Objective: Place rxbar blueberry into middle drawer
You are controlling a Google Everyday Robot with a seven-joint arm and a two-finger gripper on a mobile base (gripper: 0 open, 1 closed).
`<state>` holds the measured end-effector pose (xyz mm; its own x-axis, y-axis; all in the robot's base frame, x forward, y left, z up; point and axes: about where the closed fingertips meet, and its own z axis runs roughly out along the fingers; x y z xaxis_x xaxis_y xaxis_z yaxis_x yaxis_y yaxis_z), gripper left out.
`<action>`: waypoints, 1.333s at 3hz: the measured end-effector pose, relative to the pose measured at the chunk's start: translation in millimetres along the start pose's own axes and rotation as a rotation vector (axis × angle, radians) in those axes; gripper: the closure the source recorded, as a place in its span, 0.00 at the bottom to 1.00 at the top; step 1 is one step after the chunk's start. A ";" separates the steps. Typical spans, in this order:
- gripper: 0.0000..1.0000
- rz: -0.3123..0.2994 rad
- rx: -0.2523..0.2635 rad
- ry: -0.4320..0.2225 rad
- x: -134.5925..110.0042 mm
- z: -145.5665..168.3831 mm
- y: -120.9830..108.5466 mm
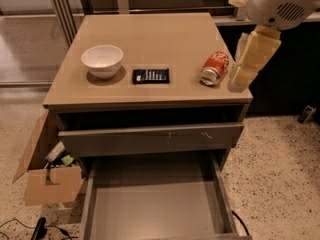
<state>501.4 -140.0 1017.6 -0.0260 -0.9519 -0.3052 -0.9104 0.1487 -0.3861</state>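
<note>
The rxbar blueberry (151,76), a flat dark wrapper with white lettering, lies on the tan cabinet top (155,34) near its front edge, between a white bowl and a red can. The middle drawer (150,206) is pulled out at the bottom of the view, with a bare grey floor. My gripper (246,64) hangs from the white arm (277,4) at the upper right, pointing down over the top's right edge, just right of the can and well right of the bar. It holds nothing that I can see.
A white bowl (102,60) stands left of the bar. A red soda can (215,68) lies on its side to the right. The upper drawer's grey front (150,140) sticks out slightly above the open drawer. An open cardboard box (45,171) and cables (40,229) sit on the floor at left.
</note>
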 end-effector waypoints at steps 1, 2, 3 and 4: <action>0.00 0.062 -0.040 -0.067 -18.7 14.6 -7.8; 0.00 0.163 -0.056 -0.086 -27.9 37.0 -13.5; 0.00 0.164 -0.056 -0.085 -27.9 36.8 -13.4; 0.00 0.163 -0.055 -0.111 -34.0 36.7 -11.2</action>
<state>527.6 -99.5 1000.3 -0.1315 -0.8807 -0.4551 -0.9193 0.2801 -0.2766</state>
